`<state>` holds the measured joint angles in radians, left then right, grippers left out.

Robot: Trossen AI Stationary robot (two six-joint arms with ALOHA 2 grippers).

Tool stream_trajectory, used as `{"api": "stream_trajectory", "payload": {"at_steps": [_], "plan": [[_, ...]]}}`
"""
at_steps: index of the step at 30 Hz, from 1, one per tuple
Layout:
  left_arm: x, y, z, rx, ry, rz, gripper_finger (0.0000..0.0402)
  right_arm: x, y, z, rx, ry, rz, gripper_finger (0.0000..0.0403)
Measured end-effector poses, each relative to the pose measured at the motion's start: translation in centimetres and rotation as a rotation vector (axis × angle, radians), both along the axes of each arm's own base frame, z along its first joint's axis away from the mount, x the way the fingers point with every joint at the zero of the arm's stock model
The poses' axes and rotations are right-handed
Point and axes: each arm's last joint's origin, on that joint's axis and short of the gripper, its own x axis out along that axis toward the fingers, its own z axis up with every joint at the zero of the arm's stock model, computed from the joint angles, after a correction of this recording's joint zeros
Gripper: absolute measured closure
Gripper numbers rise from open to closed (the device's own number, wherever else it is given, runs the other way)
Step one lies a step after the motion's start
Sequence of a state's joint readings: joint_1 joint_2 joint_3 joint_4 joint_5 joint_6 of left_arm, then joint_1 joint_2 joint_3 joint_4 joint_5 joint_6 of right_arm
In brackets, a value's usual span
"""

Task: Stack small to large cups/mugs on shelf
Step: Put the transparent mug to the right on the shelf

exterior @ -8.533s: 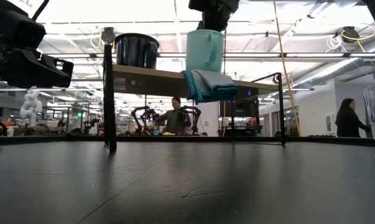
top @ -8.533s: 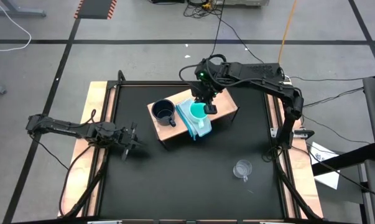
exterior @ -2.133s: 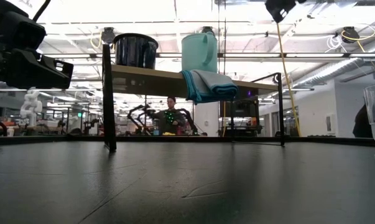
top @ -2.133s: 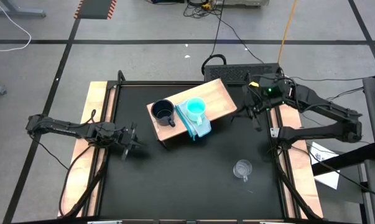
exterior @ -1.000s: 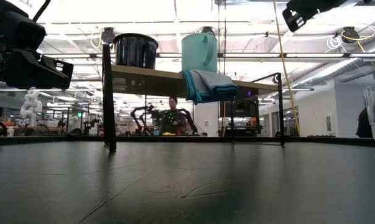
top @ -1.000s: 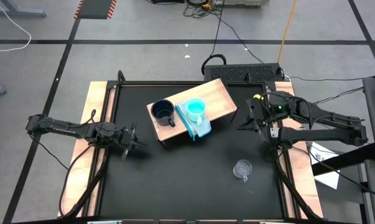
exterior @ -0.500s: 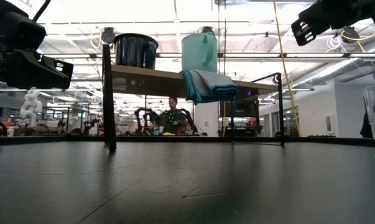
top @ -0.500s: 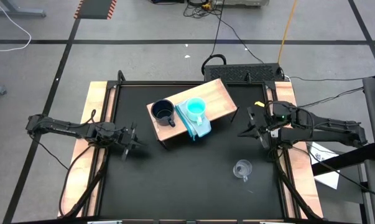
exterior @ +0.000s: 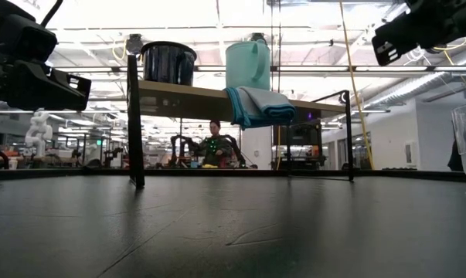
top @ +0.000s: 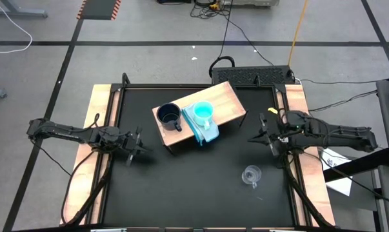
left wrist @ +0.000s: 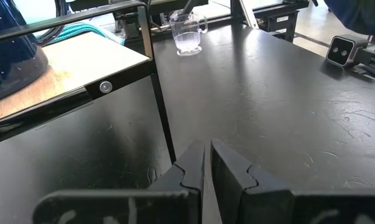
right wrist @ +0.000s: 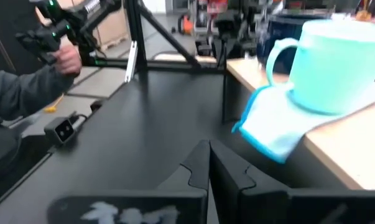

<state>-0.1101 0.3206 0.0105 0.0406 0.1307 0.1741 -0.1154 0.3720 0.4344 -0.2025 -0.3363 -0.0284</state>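
The tan wooden shelf [top: 226, 103] stands on thin dark legs at the table's far middle. On it the dark navy mug [top: 169, 116] sits on its base toward the left end. The turquoise cup [top: 203, 111] sits on a pale blue folded cloth [top: 207, 132] beside it. The clear glass mug [top: 251, 174] stands on the black table at the near right. My right gripper [top: 255, 138] hangs shut and empty above the table's right side, between shelf and glass mug. My left gripper [top: 143, 149] rests shut and empty at the left, its fingers [left wrist: 193, 163] pointing toward the shelf.
The cloth [exterior: 260, 104] droops over the shelf's front edge. Wooden strips [top: 99, 129] run along the table's left and right edges. People stand in the room beyond the table [exterior: 211, 147]. Bare black tabletop lies between the shelf and the near edge.
My right gripper, staying shut, has sunk and drawn toward the table's right and near edges, farther from the shelf. The cups, cloth and shelf have kept their places.
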Motion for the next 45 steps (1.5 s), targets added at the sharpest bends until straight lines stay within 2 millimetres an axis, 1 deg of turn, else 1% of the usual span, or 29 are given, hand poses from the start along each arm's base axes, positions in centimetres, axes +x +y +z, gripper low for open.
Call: {"api": "stream_trajectory", "payload": {"at_steps": [7, 12, 17, 22, 25, 30, 34, 37, 41, 45], "plan": [[0.0, 0.0, 0.0, 0.000, 0.000, 0.000, 0.0371, -0.6, 0.1, 0.1, 0.027, -0.027, 0.007, 0.0403], [0.0, 0.0, 0.0, 0.000, 0.000, 0.000, 0.0371, -0.8, 0.5, -0.3, 0.019, -0.043, 0.037, 0.0403], [0.0, 0.0, 0.0, 0.000, 0.000, 0.000, 0.0371, -0.6, 0.7, -1.7, 0.031, -0.101, 0.030, 0.0403], [0.0, 0.0, 0.0, 0.000, 0.000, 0.000, 0.0371, -0.5, 1.0, -3.4, 0.037, -0.119, 0.067, 0.0403], [0.0, 0.0, 0.0, 0.003, -0.001, -0.001, 0.0371, -0.4, 1.3, -4.0, 0.038, -0.139, 0.092, 0.0403], [0.0, 0.0, 0.0, 0.004, -0.001, -0.001, 0.0371, -0.3, 1.5, -4.7, 0.039, -0.168, 0.115, 0.0403], [0.0, 0.0, 0.0, 0.002, 0.000, -0.001, 0.0371, -0.3, 1.7, -5.0, 0.053, -0.159, 0.124, 0.0403], [0.0, 0.0, 0.0, -0.001, 0.001, 0.000, 0.0371, -0.3, 1.7, -5.6, 0.064, -0.157, 0.123, 0.0403], [0.0, 0.0, 0.0, -0.001, 0.001, 0.000, 0.0371, -0.2, 1.7, -6.4, 0.077, -0.195, 0.122, 0.0403], [0.0, 0.0, 0.0, -0.002, 0.001, 0.001, 0.0371, -0.2, 1.7, -6.1, 0.101, -0.259, 0.123, 0.0403]]}}
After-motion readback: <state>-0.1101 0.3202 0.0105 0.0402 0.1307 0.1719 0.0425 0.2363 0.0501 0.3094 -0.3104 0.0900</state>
